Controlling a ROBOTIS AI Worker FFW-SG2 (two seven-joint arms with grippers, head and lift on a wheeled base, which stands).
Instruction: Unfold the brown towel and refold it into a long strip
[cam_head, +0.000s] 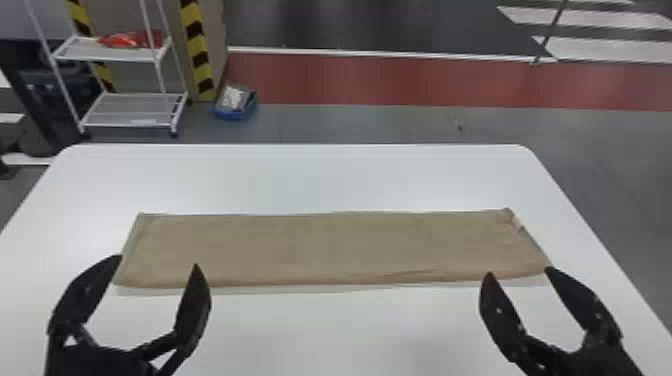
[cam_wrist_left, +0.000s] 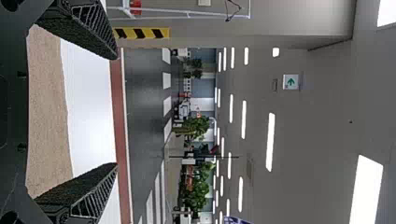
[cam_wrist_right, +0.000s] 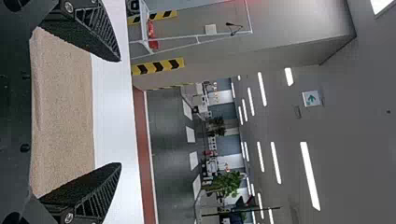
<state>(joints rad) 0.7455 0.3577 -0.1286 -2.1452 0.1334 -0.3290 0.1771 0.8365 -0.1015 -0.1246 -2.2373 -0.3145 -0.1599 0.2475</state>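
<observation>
My left gripper (cam_head: 159, 261) stands open at the near left corner of the brown towel (cam_head: 320, 249), with nothing between its fingers. On the right, my right gripper (cam_head: 519, 271) is likewise open, by the towel's near right corner. The towel lies flat as a long strip running left to right, with a slight crease along its near edge and a small pale tag at its right end. In the left wrist view, the left gripper (cam_wrist_left: 116, 111) frames part of the towel (cam_wrist_left: 46, 116); in the right wrist view, the right gripper (cam_wrist_right: 120, 112) does too, with the towel (cam_wrist_right: 63, 112) beyond.
The white table (cam_head: 320, 175) extends behind and in front of the towel. Past its far edge, a white wire rack (cam_head: 127, 110) and a blue bin (cam_head: 235, 102) stand on the floor at the back left.
</observation>
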